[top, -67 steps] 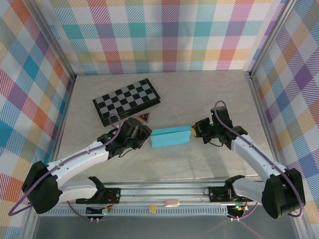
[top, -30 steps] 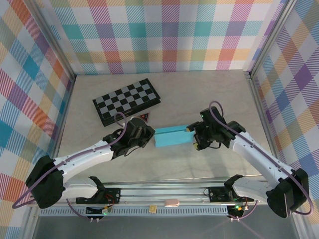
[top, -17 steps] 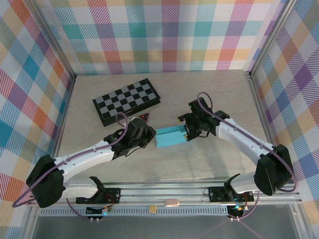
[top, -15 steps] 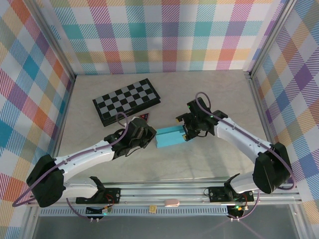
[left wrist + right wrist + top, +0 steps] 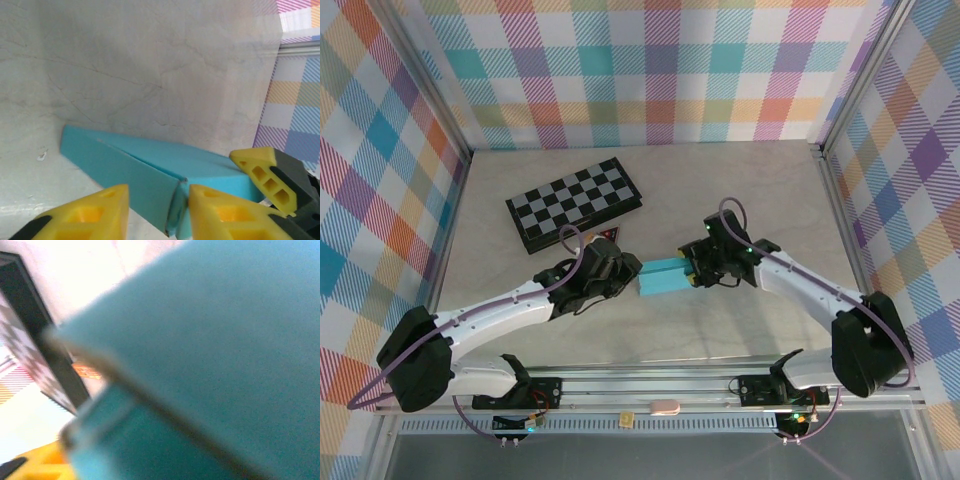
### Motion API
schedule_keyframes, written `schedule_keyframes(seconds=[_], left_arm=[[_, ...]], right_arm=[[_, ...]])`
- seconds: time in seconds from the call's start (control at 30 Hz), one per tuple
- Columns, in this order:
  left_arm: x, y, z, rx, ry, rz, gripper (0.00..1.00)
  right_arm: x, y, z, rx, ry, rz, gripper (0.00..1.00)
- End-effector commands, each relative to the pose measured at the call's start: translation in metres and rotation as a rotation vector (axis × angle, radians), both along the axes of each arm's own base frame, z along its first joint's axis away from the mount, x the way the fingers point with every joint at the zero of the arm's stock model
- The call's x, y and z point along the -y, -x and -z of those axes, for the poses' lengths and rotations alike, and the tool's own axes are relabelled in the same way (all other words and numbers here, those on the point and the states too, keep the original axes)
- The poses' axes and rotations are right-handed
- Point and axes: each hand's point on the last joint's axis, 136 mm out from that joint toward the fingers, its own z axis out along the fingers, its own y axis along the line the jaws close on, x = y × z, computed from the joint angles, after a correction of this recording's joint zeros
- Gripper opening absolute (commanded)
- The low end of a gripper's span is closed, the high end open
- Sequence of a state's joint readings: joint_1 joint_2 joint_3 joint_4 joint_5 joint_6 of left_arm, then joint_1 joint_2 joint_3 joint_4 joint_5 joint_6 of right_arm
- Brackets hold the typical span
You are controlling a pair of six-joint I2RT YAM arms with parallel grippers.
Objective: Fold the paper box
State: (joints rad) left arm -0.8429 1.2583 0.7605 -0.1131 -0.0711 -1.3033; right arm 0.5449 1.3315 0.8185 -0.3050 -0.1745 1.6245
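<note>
The paper box [image 5: 662, 278] is a slim teal box held above the table between both arms. In the left wrist view its near end [image 5: 175, 200] sits between my yellow fingers. The right finger [image 5: 225, 212] touches it and the left finger [image 5: 85, 215] stands a little apart, so my left gripper [image 5: 157, 210] is open around that end. My right gripper [image 5: 697, 268] is over the box's right end. In the right wrist view the box [image 5: 210, 350] is a close blur, and one yellow finger [image 5: 30, 467] shows at the lower left. The blur hides how the right jaws stand.
A black-and-grey chessboard [image 5: 575, 203] lies at the back left, with a small dark triangular piece [image 5: 610, 236] just in front of it. Checkered walls stand round the table, and a metal rail [image 5: 650, 385] runs along the near edge.
My left gripper has closed a little at the box's left end. The right gripper has moved left over the box's right end, covering more of it.
</note>
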Motion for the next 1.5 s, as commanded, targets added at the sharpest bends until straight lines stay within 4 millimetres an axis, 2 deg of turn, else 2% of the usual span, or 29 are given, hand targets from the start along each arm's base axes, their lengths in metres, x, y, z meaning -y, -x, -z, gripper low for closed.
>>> schedule_keyframes(seconds=[0.0, 0.2, 0.33, 0.47, 0.57, 0.63, 0.7, 0.9, 1.0, 1.03, 1.07, 1.1, 1.13, 1.17, 1.2, 1.23, 1.33, 1.4, 1.47], left_arm=[[-0.015, 0.005, -0.004, 0.014, -0.025, 0.0, 0.44], [-0.057, -0.003, -0.028, 0.07, -0.017, -0.09, 0.5], [-0.074, -0.006, -0.028, 0.078, -0.011, -0.131, 0.5], [-0.077, -0.009, -0.027, 0.072, -0.014, -0.125, 0.5], [-0.078, -0.011, -0.028, 0.072, -0.033, -0.116, 0.5], [-0.079, -0.011, -0.028, 0.071, -0.032, -0.12, 0.49], [-0.08, -0.011, -0.029, 0.072, -0.031, -0.12, 0.49], [-0.085, -0.011, -0.025, 0.052, -0.054, -0.118, 0.49], [-0.088, -0.015, -0.03, 0.067, -0.074, -0.104, 0.49], [-0.09, -0.018, -0.036, 0.086, -0.096, -0.092, 0.5], [-0.093, -0.019, -0.043, 0.107, -0.127, -0.076, 0.52], [-0.098, -0.022, -0.051, 0.136, -0.17, -0.065, 0.55], [-0.104, -0.023, -0.057, 0.163, -0.214, -0.052, 0.66], [-0.108, -0.025, -0.065, 0.193, -0.244, -0.045, 0.92], [-0.112, -0.027, -0.073, 0.229, -0.272, -0.033, 1.0], [-0.117, -0.028, -0.081, 0.264, -0.302, -0.026, 1.0], [-0.137, -0.026, -0.102, 0.364, -0.424, -0.023, 1.0], [-0.157, -0.022, -0.113, 0.409, -0.512, -0.063, 1.0], [-0.189, -0.018, -0.119, 0.419, -0.627, -0.169, 1.0]], right_arm=[[0.003, -0.003, 0.014, 0.065, -0.034, -0.025, 0.44], [0.013, -0.015, 0.012, 0.253, -0.084, -0.034, 0.42], [0.009, -0.044, 0.013, 0.392, -0.119, -0.086, 0.44], [-0.009, -0.067, 0.039, 0.341, -0.161, -0.164, 0.55], [-0.012, -0.067, 0.058, 0.259, -0.136, -0.183, 0.61], [-0.004, -0.055, 0.074, 0.154, -0.072, -0.193, 0.64], [0.006, -0.044, 0.076, 0.112, -0.016, -0.199, 0.65], [0.031, -0.014, 0.049, 0.083, 0.057, -0.172, 0.68], [0.041, -0.01, 0.027, 0.134, 0.076, -0.168, 0.68], [0.049, -0.01, 0.018, 0.162, 0.1, -0.167, 0.7], [0.057, -0.012, 0.01, 0.195, 0.137, -0.179, 0.82], [0.069, -0.015, 0.0, 0.232, 0.18, -0.186, 0.99], [0.082, -0.018, -0.011, 0.264, 0.23, -0.186, 0.99], [0.093, -0.021, -0.023, 0.302, 0.282, -0.196, 0.99], [0.104, -0.022, -0.037, 0.351, 0.356, -0.216, 0.99], [0.116, -0.021, -0.053, 0.399, 0.44, -0.234, 0.99], [0.133, -0.02, -0.101, 0.579, 0.603, -0.302, 0.99], [0.151, -0.013, -0.119, 0.603, 0.716, -0.298, 0.99], [0.183, -0.004, -0.123, 0.534, 0.86, -0.209, 0.99]])
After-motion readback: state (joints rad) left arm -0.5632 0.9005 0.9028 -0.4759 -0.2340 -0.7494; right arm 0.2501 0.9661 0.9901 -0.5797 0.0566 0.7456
